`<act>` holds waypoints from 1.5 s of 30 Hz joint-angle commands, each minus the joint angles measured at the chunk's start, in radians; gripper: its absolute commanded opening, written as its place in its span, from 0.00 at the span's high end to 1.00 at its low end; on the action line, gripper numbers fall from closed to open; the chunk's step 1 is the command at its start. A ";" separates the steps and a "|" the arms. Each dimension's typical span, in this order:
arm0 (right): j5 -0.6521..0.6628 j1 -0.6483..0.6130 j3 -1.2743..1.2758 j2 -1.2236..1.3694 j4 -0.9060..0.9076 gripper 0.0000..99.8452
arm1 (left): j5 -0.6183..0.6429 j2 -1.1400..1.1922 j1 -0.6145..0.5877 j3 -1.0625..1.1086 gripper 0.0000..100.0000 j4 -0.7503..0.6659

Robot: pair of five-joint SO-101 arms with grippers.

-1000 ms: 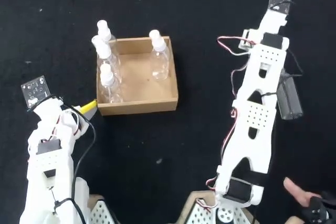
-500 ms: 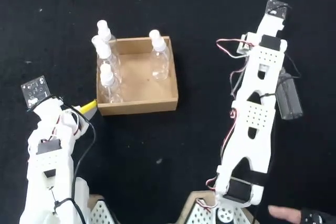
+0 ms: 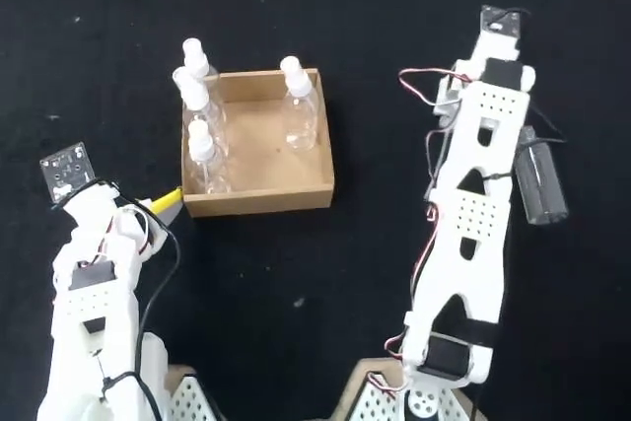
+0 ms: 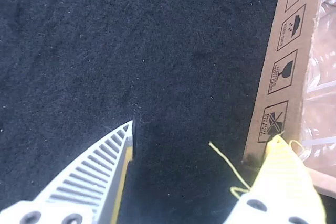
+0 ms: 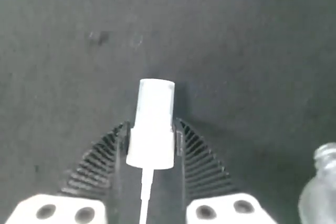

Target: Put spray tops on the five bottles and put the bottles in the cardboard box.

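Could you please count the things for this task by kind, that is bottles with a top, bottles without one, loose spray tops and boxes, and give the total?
Bottles with a spray top on: 4
Bottle without a top: 1
Loose spray top, held in the right gripper: 1
Cardboard box: 1
Total: 7

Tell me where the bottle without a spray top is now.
High view: the bottle is on the table at the right, close beside the right arm, away from the cardboard box.

Robotics lab: black-covered table (image 3: 325, 263), two printed arms (image 3: 473, 214).
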 commanded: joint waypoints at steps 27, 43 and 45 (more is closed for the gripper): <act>0.035 -0.091 0.826 -0.990 0.069 0.99 | -0.006 -0.025 0.016 -0.016 0.71 -0.009; 0.025 -0.267 1.712 -1.827 -0.195 0.99 | -0.006 -0.025 0.007 -0.015 0.71 -0.009; 0.061 -0.342 1.765 -1.906 -0.192 0.99 | -0.006 -0.025 0.002 -0.015 0.71 -0.008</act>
